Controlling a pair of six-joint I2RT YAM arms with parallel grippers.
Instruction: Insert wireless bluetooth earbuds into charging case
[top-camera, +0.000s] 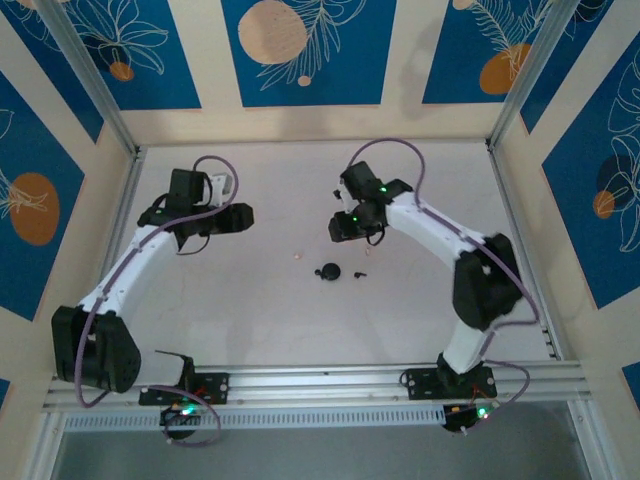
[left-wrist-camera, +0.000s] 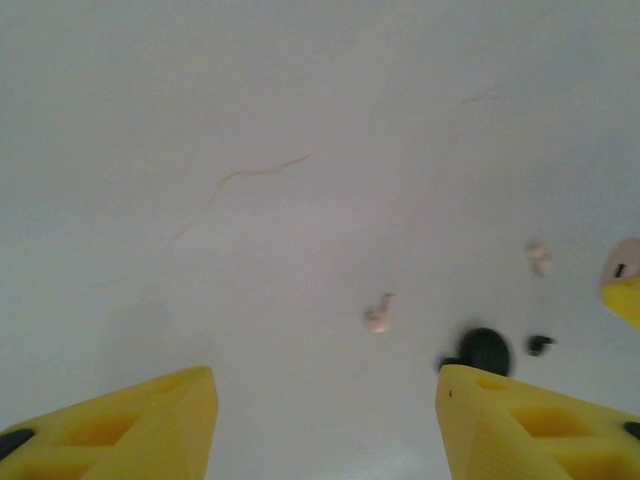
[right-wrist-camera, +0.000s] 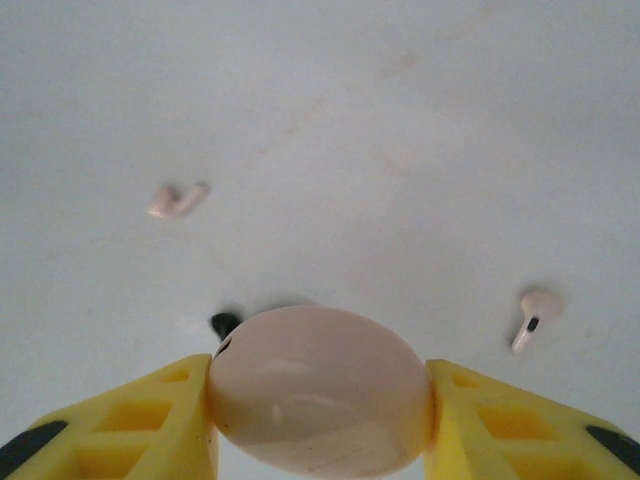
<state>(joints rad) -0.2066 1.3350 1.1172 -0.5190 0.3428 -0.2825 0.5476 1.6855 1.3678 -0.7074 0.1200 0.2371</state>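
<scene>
Right wrist view: the right gripper (right-wrist-camera: 320, 405) clamps a pink round case (right-wrist-camera: 318, 365), which half hides a black piece (right-wrist-camera: 225, 323) behind it. One pink earbud (right-wrist-camera: 177, 200) and a second pink earbud (right-wrist-camera: 535, 315) lie loose on the table (right-wrist-camera: 400, 100), well apart. The left gripper (left-wrist-camera: 325, 385) hangs open and empty, one finger cutting off the black case (left-wrist-camera: 486, 350).
</scene>
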